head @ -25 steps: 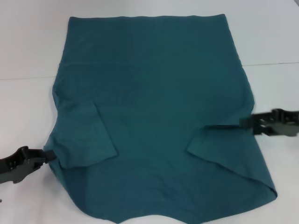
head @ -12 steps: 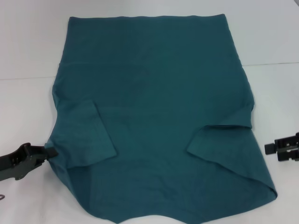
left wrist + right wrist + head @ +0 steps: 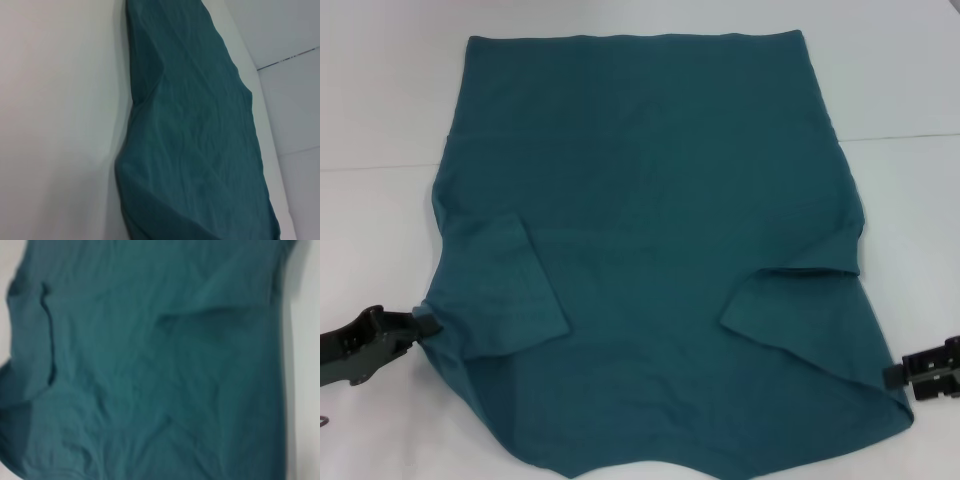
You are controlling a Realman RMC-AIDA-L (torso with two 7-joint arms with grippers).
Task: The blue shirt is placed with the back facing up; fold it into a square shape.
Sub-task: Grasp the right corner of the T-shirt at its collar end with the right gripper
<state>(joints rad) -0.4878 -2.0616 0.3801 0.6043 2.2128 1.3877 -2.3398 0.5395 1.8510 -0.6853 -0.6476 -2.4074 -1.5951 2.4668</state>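
The table carries the shirt, spread flat with both sleeves folded inward. The left gripper touches its left edge; the right gripper sits at its right edge. The left gripper holds the cloth; the right is part open and holds nothing.

**Blue shirt spread flat, sleeves folded in**

The blue shirt lies spread plain-side up on a white surface, hem at the far edge. Both short sleeves are folded inward onto the body, leaving straight side edges with light wrinkling.
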